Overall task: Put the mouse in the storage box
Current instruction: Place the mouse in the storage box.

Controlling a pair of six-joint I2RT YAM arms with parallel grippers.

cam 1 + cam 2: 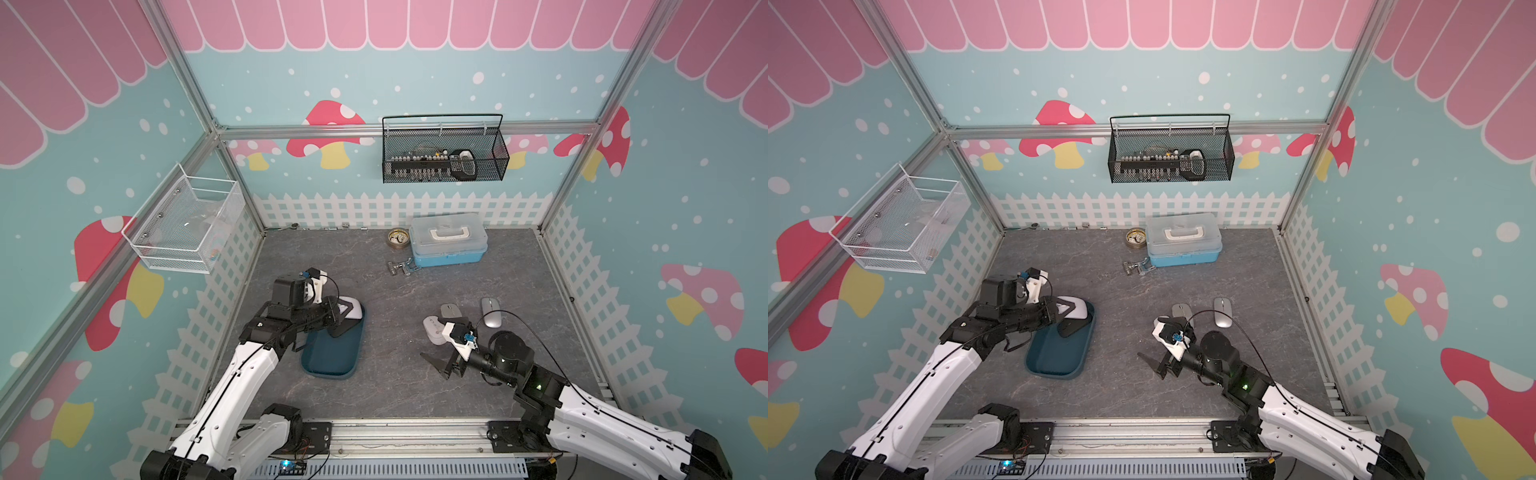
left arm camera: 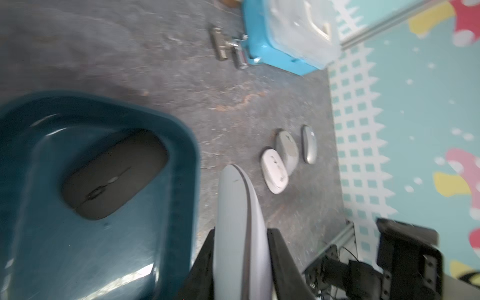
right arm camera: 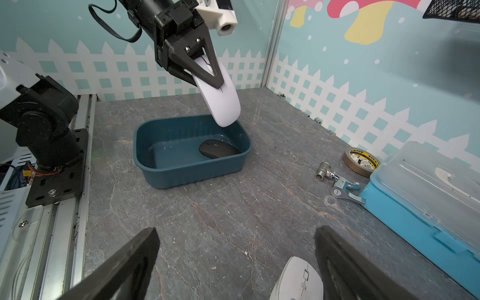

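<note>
Both top views look down from high up, side by side, and see nearly the same whole table (image 1: 395,382) and walls (image 1: 415,83); the left wrist view is very close, looking along the white mouse (image 2: 239,220) into the storage box (image 2: 187,145) and across the table; the right wrist view sits low, looking over the table at the same storage box and white mouse from farther back.

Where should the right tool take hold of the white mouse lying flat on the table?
Pinch the white mouse across its two long sides at mid-length, coming straight down: it lies flat, low and oval on the table, narrowest across.
</note>
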